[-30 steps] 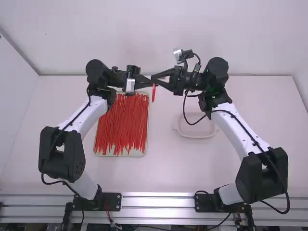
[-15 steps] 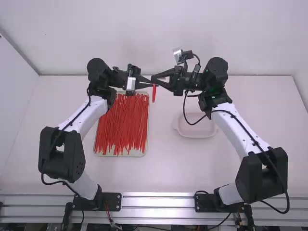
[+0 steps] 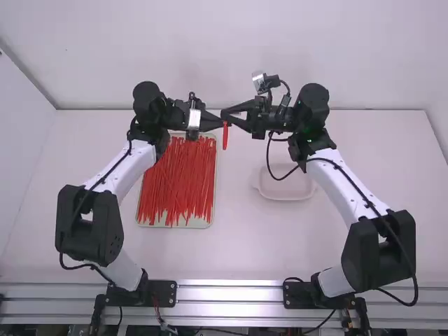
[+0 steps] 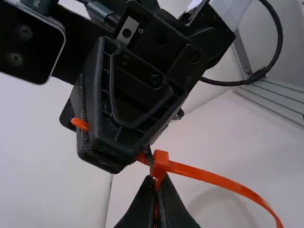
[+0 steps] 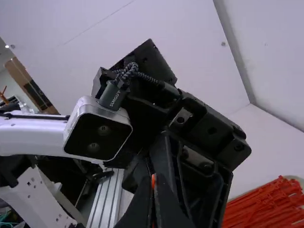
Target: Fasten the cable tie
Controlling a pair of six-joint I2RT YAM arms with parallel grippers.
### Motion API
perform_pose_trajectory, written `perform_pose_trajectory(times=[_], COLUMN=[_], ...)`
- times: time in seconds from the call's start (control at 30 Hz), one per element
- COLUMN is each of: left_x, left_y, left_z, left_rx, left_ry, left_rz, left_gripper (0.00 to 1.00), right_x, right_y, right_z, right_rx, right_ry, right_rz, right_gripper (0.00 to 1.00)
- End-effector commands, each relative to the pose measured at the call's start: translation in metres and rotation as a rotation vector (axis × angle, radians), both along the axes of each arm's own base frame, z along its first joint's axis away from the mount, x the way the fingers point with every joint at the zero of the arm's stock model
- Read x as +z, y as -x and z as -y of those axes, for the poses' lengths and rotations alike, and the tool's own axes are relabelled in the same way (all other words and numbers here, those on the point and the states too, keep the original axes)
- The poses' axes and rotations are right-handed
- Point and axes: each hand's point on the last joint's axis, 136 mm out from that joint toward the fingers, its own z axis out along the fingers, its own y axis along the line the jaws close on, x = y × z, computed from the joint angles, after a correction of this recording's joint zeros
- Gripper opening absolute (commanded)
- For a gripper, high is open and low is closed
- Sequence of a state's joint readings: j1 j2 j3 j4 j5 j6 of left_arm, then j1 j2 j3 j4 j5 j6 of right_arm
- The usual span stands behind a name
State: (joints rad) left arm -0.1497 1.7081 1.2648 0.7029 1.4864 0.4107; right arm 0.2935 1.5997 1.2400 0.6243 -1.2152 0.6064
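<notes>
Both grippers meet high above the back of the table, tip to tip. A red cable tie (image 3: 225,134) hangs between them, its loop pointing down. In the left wrist view the tie (image 4: 209,176) runs through its square head, and my left gripper (image 4: 156,199) is shut on the strap just below that head. The right gripper (image 4: 128,123) faces it and pinches the tie's other end, which pokes out at its side. In the right wrist view my right gripper (image 5: 152,199) is shut on a sliver of red tie (image 5: 152,180), with the left gripper (image 5: 199,137) close behind it.
A flat tray (image 3: 210,222) holding dozens of loose red cable ties (image 3: 178,182) lies left of centre under the left arm. A shallow white dish (image 3: 283,185) sits right of centre under the right arm. Bare table lies in front of both.
The left gripper has turned slightly, staying almost in place. The hanging tie stays at the same spot.
</notes>
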Motion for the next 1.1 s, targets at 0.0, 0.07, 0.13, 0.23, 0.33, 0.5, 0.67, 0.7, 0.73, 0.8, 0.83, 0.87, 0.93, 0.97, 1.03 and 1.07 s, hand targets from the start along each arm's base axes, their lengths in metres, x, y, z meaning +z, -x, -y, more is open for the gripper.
perform_pose_trajectory(times=[0.0, 0.07, 0.13, 0.23, 0.33, 0.5, 0.67, 0.7, 0.73, 0.8, 0.83, 0.87, 0.93, 0.97, 1.03, 1.07], left_x=[-0.017, -0.023, -0.027, -0.032, -0.038, -0.049, -0.055, -0.055, -0.055, -0.057, -0.058, -0.058, -0.060, -0.062, -0.064, -0.065], left_y=[-0.003, -0.002, -0.001, 0.000, -0.005, -0.005, -0.008, -0.011, -0.013, -0.013, -0.013, -0.013, -0.014, -0.017, -0.018, -0.020], left_z=[0.003, 0.003, 0.002, 0.002, 0.002, 0.002, 0.001, 0.001, 0.001, 0.001, 0.001, 0.001, 0.001, 0.000, 0.001, 0.000], left_rx=[0.032, 0.032, 0.034, 0.033, 0.068, 0.086, 0.109, 0.126, 0.135, 0.138, 0.137, 0.138, 0.143, 0.161, 0.173, 0.183], left_ry=[-0.004, -0.006, -0.007, -0.007, -0.010, -0.017, -0.020, -0.019, -0.018, -0.021, -0.023, -0.023, -0.028, -0.028, -0.032, -0.035], left_rz=[-0.047, -0.044, -0.052, -0.061, -0.091, -0.133, -0.193, -0.218, -0.226, -0.246, -0.254, -0.258, -0.277, -0.288, -0.304, -0.316], left_gripper=[0.02, 0.02, 0.02, 0.02, 0.02, 0.02, 0.02, 0.02, 0.02, 0.02, 0.02, 0.02, 0.02, 0.02, 0.02, 0.02], right_x=[0.020, 0.020, 0.020, 0.020, 0.020, 0.021, 0.021, 0.021, 0.021, 0.021, 0.021, 0.021, 0.021, 0.021, 0.021, 0.021], right_y=[0.011, 0.010, 0.010, 0.009, 0.009, 0.004, 0.002, 0.002, 0.002, 0.002, 0.002, 0.002, 0.001, 0.001, 0.001, 0.001], right_z=[-0.001, -0.001, 0.000, 0.000, 0.000, 0.004, 0.006, 0.006, 0.006, 0.006, 0.006, 0.006, 0.006, 0.006, 0.006, 0.007], right_rx=[0.019, 0.017, 0.017, 0.013, 0.013, -0.012, -0.017, -0.017, -0.017, -0.018, -0.021, -0.022, -0.024, -0.024, -0.024, -0.025], right_ry=[-0.019, -0.019, -0.019, -0.020, -0.020, -0.021, -0.021, -0.021, -0.021, -0.021, -0.022, -0.022, -0.022, -0.022, -0.022, -0.022], right_rz=[0.074, 0.074, 0.075, 0.074, 0.075, 0.073, 0.071, 0.070, 0.070, 0.074, 0.073, 0.073, 0.073, 0.072, 0.072, 0.073], right_gripper=[0.00, 0.00, 0.00, 0.00, 0.00, 0.00, 0.00, 0.00, 0.00, 0.00, 0.00, 0.00, 0.00, 0.00, 0.00, 0.00])
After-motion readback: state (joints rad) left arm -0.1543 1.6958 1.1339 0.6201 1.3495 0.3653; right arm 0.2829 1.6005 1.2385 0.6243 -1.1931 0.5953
